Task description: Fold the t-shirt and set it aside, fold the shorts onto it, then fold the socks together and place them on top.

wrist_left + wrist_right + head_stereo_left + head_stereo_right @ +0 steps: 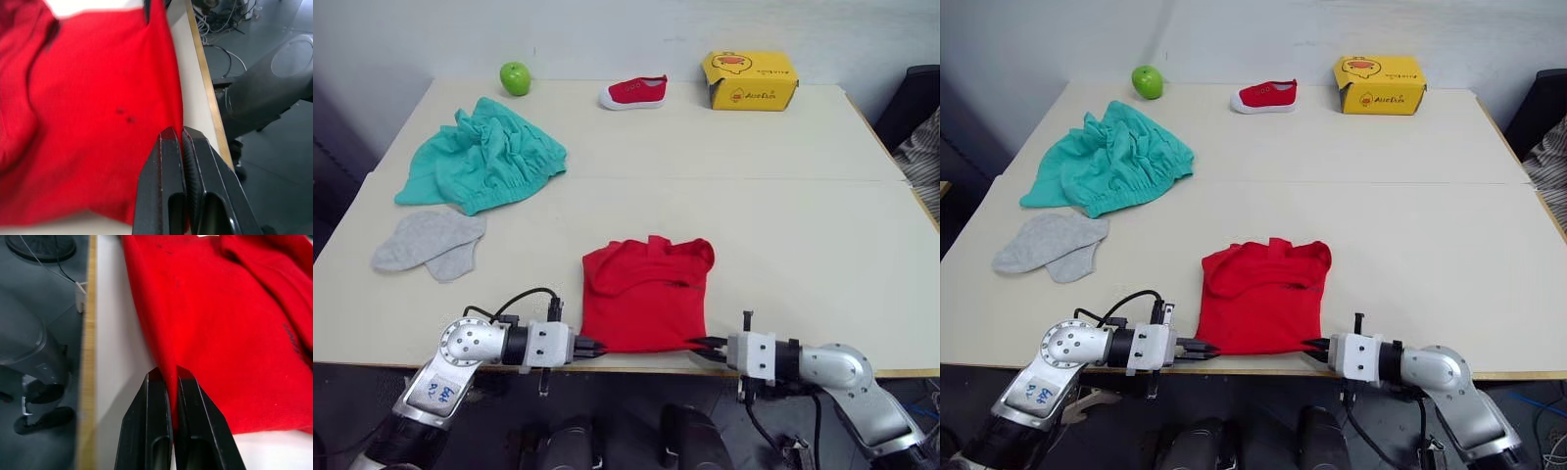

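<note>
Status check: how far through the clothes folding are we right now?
Early. The t-shirt lies partly folded into a rough square at the near table edge, and the left gripper and right gripper are each shut on its near corners, so that fold is in hand. Left to do: the shorts lie crumpled and the socks loose, both untouched at far left.

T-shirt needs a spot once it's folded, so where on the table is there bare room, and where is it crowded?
Widest bare stretch: the table to the right of the t-shirt, below the yellow box. The middle strip between shorts and red shoe is also free. The left side is crowded with shorts, socks and green apple.
</note>
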Tool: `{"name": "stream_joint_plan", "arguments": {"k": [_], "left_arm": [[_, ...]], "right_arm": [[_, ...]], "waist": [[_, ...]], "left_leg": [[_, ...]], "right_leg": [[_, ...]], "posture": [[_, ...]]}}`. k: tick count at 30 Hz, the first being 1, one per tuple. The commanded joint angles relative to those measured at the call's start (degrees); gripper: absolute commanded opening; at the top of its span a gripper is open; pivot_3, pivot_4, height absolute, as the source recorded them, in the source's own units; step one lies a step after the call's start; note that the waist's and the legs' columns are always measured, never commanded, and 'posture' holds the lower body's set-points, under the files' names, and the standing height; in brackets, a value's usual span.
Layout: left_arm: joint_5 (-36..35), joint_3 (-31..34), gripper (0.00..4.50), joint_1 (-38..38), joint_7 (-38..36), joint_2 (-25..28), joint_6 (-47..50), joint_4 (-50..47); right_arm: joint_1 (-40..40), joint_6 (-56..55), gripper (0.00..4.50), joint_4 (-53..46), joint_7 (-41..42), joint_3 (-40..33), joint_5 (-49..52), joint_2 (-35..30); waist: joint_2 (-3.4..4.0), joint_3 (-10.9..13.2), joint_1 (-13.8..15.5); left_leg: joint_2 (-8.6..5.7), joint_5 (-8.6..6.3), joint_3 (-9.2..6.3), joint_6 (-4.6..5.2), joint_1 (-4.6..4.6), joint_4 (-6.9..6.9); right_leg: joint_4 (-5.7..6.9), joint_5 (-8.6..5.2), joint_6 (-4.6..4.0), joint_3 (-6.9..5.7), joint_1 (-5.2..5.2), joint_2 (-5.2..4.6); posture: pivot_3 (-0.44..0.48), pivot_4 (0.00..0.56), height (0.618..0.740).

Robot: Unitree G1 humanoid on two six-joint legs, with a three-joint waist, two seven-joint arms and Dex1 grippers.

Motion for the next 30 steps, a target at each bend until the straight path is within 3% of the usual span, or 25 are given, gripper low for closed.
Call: {"name": "stream_joint_plan", "arguments": {"k": [1,5,8,9,11,14,16,19,20,21,30], "left_arm": [[-2.33,1.5,0.25,1.3,0.67,0.8,2.05,-3.17],[-5.25,3.15,1.35,1.79,-0.03,1.23,2.25,-3.01],[-12.58,6.5,2.23,1.15,-2.86,2.27,6.08,-3.41],[-15.01,7.67,2.26,0.74,-3.9,2.96,7.96,-3.53],[-18.17,9.23,2.26,-0.55,-5.92,4.22,10.54,-2.38],[-16.42,8.67,2.07,-4.42,-6.46,3.29,8.58,2.21],[-13.57,6.56,1.63,-8.46,-6.04,1.05,6.03,6.59],[-9.36,2.71,0.63,-13.77,-6.2,-2.8,1.91,12.55],[-8.12,1.63,0.35,-14.64,-6.8,-3.49,0.35,14.03],[-7.28,0.92,0.02,-15.24,-7.24,-3.95,-0.89,15.18],[-0.4,-3.36,0.02,-22.11,-6.55,-9.48,-13.94,28.69]], "right_arm": [[1.22,-0.11,0.23,-0.08,-0.24,-2.28,0.98,-1.18],[2.57,1.82,1.4,-2.13,1.84,-3.66,4.03,-3.24],[4.69,3.24,2.32,-5.11,4.74,-6.37,8.64,-6.12],[5.42,5.18,2.7,-6.3,5.78,-7.73,11.12,-7.25],[6.25,10.75,2.7,-8.53,8.03,-10.46,17.14,-9.74],[2.45,15.85,2.01,-8.51,8.15,-12.47,21.93,-10.22],[-2.97,18.82,1.29,-7.08,6.43,-11.54,22.87,-8.04],[-9.42,18.59,0.17,-3.34,5.49,-7.52,19.6,-3.49],[-10.68,17.22,0.0,-1.62,5.98,-6.27,17.78,-2.4],[-11.55,16.26,0.0,-0.37,6.3,-5.48,16.57,-1.63],[-24.13,2.47,0.0,21.57,6.88,1.17,5.02,7.04]], "waist": [[0.0,0.0,0.09],[0.0,0.0,0.6],[0.0,0.0,1.31],[0.0,0.0,1.36],[0.0,0.0,1.38],[0.0,0.0,1.37],[0.01,0.0,1.3],[-0.02,-0.03,1.3],[-0.04,-0.06,1.28],[-0.05,-0.06,1.27],[-0.06,-0.06,1.07]], "left_leg": [[0.0,-0.01,0.0,0.0,0.0,0.0],[0.01,-0.03,0.0,-0.01,0.01,0.0],[0.02,-0.04,0.01,-0.01,0.02,0.01],[0.05,-0.05,0.0,-0.03,0.02,0.01],[0.06,-0.06,0.0,-0.04,0.02,0.01],[0.07,-0.06,0.0,-0.03,0.09,0.01],[0.07,-0.07,0.0,-0.03,0.12,0.01],[0.12,-0.06,0.02,-0.1,0.11,0.03],[0.12,-0.07,0.03,-0.14,0.11,0.03],[0.16,-0.06,0.06,-0.17,0.11,0.03],[-0.03,-0.04,0.24,-0.06,0.0,0.11]], "right_leg": [[0.0,0.0,0.0,0.0,0.0,0.0],[0.0,-0.02,-0.04,0.0,0.0,0.0],[-0.17,-0.04,-0.07,0.01,-0.01,0.0],[-0.17,-0.06,-0.11,-0.01,-0.02,0.0],[-0.17,-0.07,-0.12,0.0,-0.03,0.01],[-0.16,-0.07,-0.12,-0.01,0.03,0.02],[-0.15,-0.07,-0.12,-0.01,0.05,0.03],[-0.15,-0.05,-0.15,-0.01,0.03,0.13],[-0.06,-0.06,-0.16,-0.01,0.02,0.17],[0.06,-0.06,-0.17,-0.02,0.03,0.25],[0.02,-0.02,-0.09,0.05,-0.05,0.22]], "posture": [[0.0,0.15,0.74],[0.0,0.15,0.74],[0.0,0.15,0.74],[0.0,0.15,0.74],[0.0,0.15,0.74],[0.0,0.15,0.74],[0.0,0.15,0.74],[0.0,0.15,0.74],[0.0,0.15,0.74],[0.0,0.15,0.74],[0.0,0.15,0.74]]}}
